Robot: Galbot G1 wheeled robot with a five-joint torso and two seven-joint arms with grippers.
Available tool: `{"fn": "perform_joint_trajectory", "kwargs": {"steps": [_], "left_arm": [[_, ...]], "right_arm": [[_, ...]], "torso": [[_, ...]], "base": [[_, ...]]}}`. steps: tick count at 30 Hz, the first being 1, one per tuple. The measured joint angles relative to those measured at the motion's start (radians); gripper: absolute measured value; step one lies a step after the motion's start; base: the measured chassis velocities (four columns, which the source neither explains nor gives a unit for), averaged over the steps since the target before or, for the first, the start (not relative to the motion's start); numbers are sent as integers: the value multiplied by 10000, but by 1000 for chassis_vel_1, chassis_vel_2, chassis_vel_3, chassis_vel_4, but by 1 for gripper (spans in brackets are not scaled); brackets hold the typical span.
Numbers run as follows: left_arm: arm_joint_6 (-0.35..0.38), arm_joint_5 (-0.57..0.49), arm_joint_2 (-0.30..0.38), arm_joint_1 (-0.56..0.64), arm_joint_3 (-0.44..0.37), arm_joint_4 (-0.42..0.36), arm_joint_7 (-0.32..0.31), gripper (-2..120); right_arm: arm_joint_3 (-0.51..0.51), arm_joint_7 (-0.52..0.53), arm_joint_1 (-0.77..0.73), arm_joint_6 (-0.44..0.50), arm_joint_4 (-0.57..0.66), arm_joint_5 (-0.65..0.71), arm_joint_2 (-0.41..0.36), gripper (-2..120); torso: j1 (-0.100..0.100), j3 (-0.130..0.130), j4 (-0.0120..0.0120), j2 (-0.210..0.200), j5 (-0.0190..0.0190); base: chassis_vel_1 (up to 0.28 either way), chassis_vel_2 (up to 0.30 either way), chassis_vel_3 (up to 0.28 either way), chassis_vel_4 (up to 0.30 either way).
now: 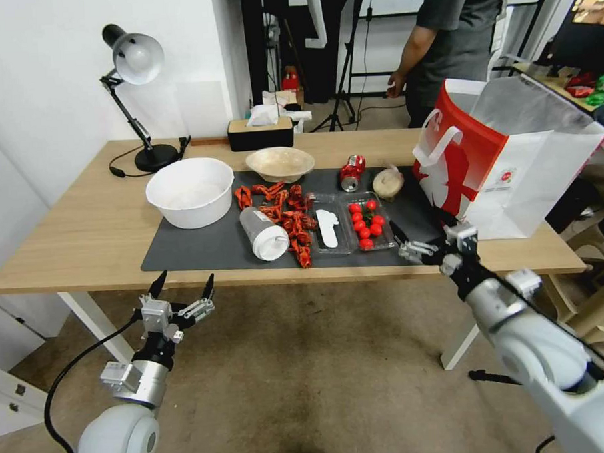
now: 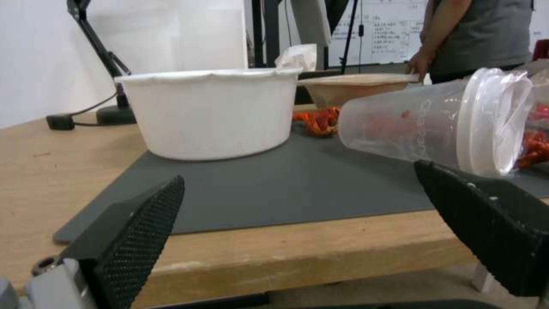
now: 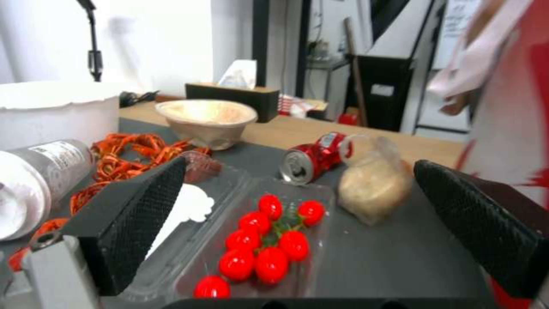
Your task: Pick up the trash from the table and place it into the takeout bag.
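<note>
The right claw (image 1: 409,243) hovers over the near edge of the desk (image 1: 81,223) with its fingers spread apart and nothing between them, right at the front corner of the dark mat (image 1: 203,247). Just ahead of it lies the clear tray of red tomatoes (image 1: 366,221), which is not trash; a little beyond that tray sit the beige lump in a clear plastic bag and, beside it, the red soda can (image 1: 352,172) lying on its side. Immediately to the claw's right stands the takeout bag (image 1: 506,171), upright with its mouth open, near the desk's right end. Farther off to the claw's left lies the clear white-lidded plastic cup (image 1: 263,233), tipped over among a scatter of red-orange scraps (image 1: 288,217), with the shallow beige bowl (image 1: 280,163) behind it and the big white bowl (image 1: 190,191) past that. The left claw (image 1: 182,290) hangs just above the desk's front edge, fingers also wide apart and empty, facing the fallen cup and the white bowl. As far as can be judged, the work has barely started: the can, lump, cup and bowl all remain on the desk, and whether anything already lies inside the bag cannot be told.
</note>
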Motion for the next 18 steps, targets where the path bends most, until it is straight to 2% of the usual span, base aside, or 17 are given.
{"fn": "perform_joint_trajectory", "kwargs": {"steps": [1, 3, 4, 7, 8, 10, 11, 13, 14, 17, 18], "left_arm": [[0, 0, 0, 0, 0, 0, 0, 100], [37, 14, -41, -72, -3, 24, -15, 100], [37, 14, -41, -72, -3, 24, -15, 100], [41, -3, -48, -102, -81, 43, -33, 100], [41, -3, -48, -102, -81, 43, -33, 100], [27, -24, -58, -105, -146, 99, -38, 100], [27, -24, -58, -105, -146, 99, -38, 100], [20, -27, -78, -103, -170, 144, -38, 100], [20, -27, -78, -103, -170, 144, -38, 100], [9, -26, -154, -115, -176, 166, -35, 100], [9, -26, -154, -115, -176, 166, -35, 100]], "right_arm": [[0, 0, 0, 0, 0, 0, 0, 100], [-937, 105, 1468, -337, -931, 670, -371, 100], [-937, 105, 1468, -337, -931, 670, -371, 100], [-1855, 889, 2786, -758, -1510, 906, -386, 100], [-1855, 889, 2786, -758, -1510, 906, -386, 100], [-2505, 1754, 3628, -1474, -1740, 1256, -239, 100], [-2505, 1754, 3628, -1474, -1740, 1256, -239, 100], [-3096, 2693, 4280, -2134, -1873, 1496, -94, 100], [-3096, 2693, 4280, -2134, -1873, 1496, -94, 100], [-3782, 4142, 5068, -2853, -2122, 1864, 161, 100], [-3782, 4142, 5068, -2853, -2122, 1864, 161, 100]], "torso": [[0, 0, 0, 0, 0], [0, 0, -1, 0, 2], [0, 0, -1, 0, 2], [1, 0, 1, -1, 0], [1, 0, 1, -1, 0], [0, 0, 1, -1, 3], [0, 0, 1, -1, 3], [-1, 0, 0, 0, -3], [-1, 0, 0, 0, -3], [-1, -1, 0, 0, -1], [-1, -1, 0, 0, -1]], "base": [[0, 0, 0, 0], [0, 0, 0, 0], [0, 0, 0, 0], [0, 0, 0, 0], [0, 0, 0, 0], [0, 0, 0, 0], [0, 0, 0, 0], [0, 0, 0, 0], [0, 0, 0, 0], [0, 0, 0, 0], [0, 0, 0, 0]]}}
